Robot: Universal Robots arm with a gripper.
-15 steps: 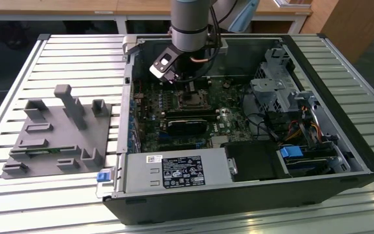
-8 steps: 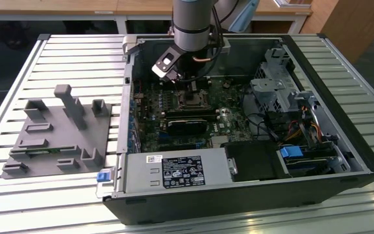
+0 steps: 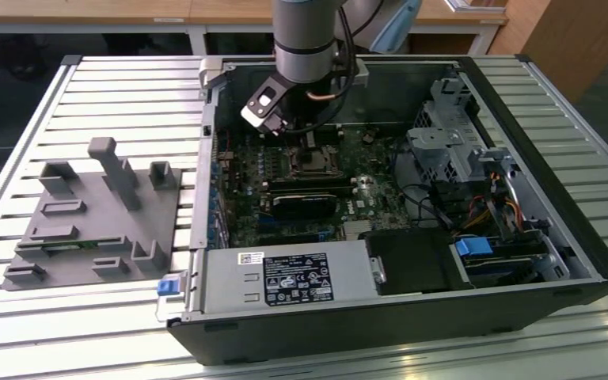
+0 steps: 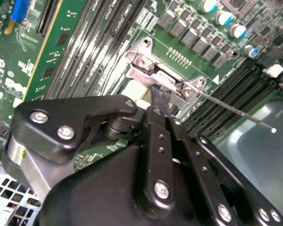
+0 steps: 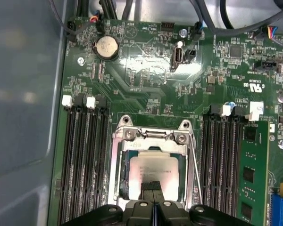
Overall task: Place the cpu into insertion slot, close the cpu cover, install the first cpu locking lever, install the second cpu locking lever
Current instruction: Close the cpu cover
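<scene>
1. My gripper (image 5: 152, 186) has its jaws shut, the two fingers pressed flat together with nothing between them.
2. In the first wrist view the tips hang right over the cpu (image 5: 153, 165); I cannot tell if they touch it.
3. The cpu lies flat in the insertion slot (image 5: 124, 181), pale metal face up.
4. The cpu cover (image 5: 114, 174) is down, its silver frame lying around the chip, hinge end on the side away from my fingers.
5. In the second wrist view a thin wire locking lever (image 4: 236, 110) sticks out from a corner of the socket and runs out over the memory slots, free end unlatched.
6. Long black memory slots (image 5: 82, 160) flank the socket on both sides, on the green board (image 5: 146, 80).
7. A coin battery (image 5: 106, 47) sits further out on the board.
8. In the exterior view my arm (image 3: 306, 47) reaches down into the open computer case (image 3: 557, 103), at its far side.
9. A grey fixture tray (image 3: 82, 229) sits on the slatted table (image 3: 29, 103) at the exterior view's left, beside the case.
</scene>
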